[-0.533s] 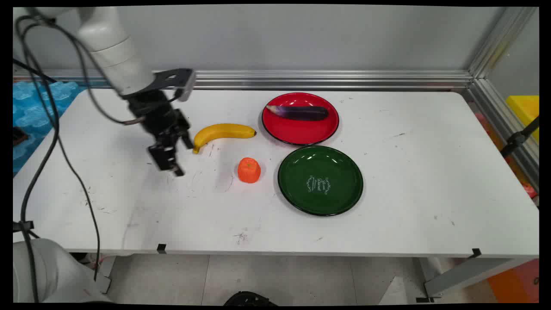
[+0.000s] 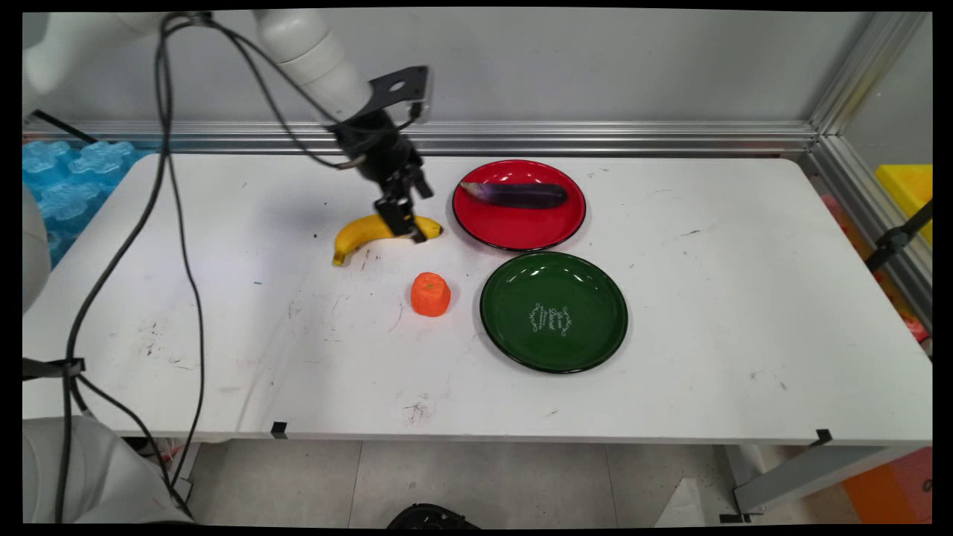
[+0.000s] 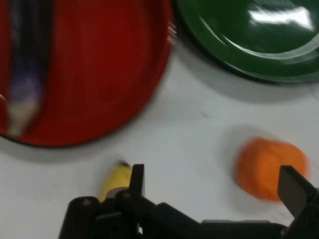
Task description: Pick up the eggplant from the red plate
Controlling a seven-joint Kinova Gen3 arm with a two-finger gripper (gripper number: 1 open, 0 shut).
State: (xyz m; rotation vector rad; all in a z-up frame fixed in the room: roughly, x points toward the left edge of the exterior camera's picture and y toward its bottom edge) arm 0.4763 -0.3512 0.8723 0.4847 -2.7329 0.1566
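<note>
Gripper (image 2: 408,223) is seen low over the right half of the banana (image 2: 383,228), tilted down and to the right; in the hand view its fingers (image 3: 137,180) are spread wide, one beside the banana's (image 3: 115,181) dark tip, the other at the frame's right edge in front of the orange fruit (image 3: 269,167); nothing is held between the jaws. Banana is laid on the white table (image 2: 707,298), curving from lower left to its tip near the red plate (image 2: 519,223); whether it is touched by the fingers cannot be told. A purple eggplant (image 2: 515,195) is laid across the red plate; the green plate (image 2: 554,311) is set just in front of it, bare but for a white emblem; the orange fruit (image 2: 430,294) is placed upright left of the green plate, apart from the banana.
</note>
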